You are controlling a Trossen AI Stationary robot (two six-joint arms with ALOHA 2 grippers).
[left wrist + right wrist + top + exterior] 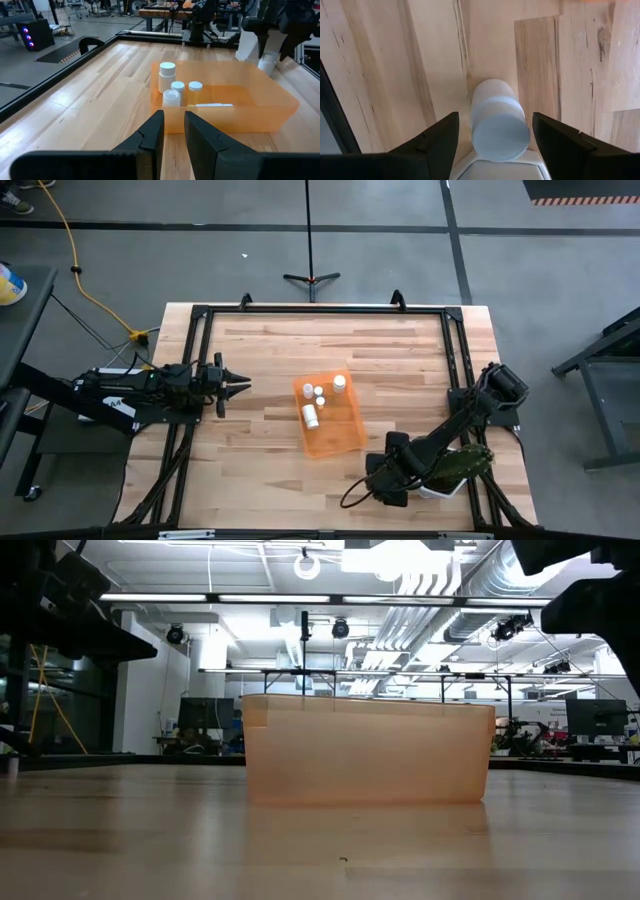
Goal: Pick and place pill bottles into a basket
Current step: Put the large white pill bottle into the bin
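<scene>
The right claw (492,135) stands wide open astride a standing pill bottle (496,120) on the worktop (385,60), gripping nothing yet; next it should close and lift toward the orange basket (345,442). Left claw (240,388) waits shut, empty

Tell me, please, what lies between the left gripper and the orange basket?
Only bare wooden table lies between the left gripper and the basket; the high view shows it.
</scene>
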